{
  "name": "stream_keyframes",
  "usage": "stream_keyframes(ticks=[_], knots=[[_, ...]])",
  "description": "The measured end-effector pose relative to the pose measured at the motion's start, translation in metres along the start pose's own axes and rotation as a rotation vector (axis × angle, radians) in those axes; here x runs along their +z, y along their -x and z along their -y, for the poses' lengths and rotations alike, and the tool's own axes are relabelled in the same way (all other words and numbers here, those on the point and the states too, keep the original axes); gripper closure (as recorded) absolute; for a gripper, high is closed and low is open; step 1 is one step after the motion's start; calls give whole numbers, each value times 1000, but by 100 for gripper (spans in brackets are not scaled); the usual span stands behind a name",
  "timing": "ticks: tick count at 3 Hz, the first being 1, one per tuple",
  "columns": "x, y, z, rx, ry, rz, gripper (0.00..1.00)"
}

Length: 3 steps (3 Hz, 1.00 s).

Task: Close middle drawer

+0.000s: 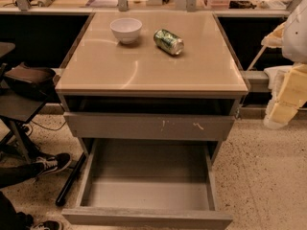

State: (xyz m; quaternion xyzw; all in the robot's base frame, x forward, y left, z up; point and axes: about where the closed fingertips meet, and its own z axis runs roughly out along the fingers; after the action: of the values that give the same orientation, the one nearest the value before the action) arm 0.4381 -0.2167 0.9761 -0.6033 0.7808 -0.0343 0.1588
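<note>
The middle drawer (146,218) is a wide grey wooden tray with a plain flat front. It stands pulled far out toward the camera at the bottom of the view, and its inside (148,176) is empty. Above it, the grey drawer front with pale scratch marks (148,126) sticks out a little from the cabinet. My gripper (282,110), cream-coloured, hangs at the right edge of the view. It is beside the cabinet's right side well above the height of the scratched front, well apart from the open drawer.
A white bowl (126,29) and a green can lying on its side (169,41) sit on the beige cabinet top (144,73). At the left are a dark chair (21,92), a person's black sneakers (50,163) and a black rod on the floor (71,180).
</note>
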Motion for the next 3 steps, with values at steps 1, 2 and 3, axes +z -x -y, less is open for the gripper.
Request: stream_keyframes(ticks=[1, 2, 3], knots=[[0, 0, 0, 0, 0, 0, 0], [9, -1, -11, -9, -8, 25, 0], [31, 2, -45, -19, -13, 114, 0]])
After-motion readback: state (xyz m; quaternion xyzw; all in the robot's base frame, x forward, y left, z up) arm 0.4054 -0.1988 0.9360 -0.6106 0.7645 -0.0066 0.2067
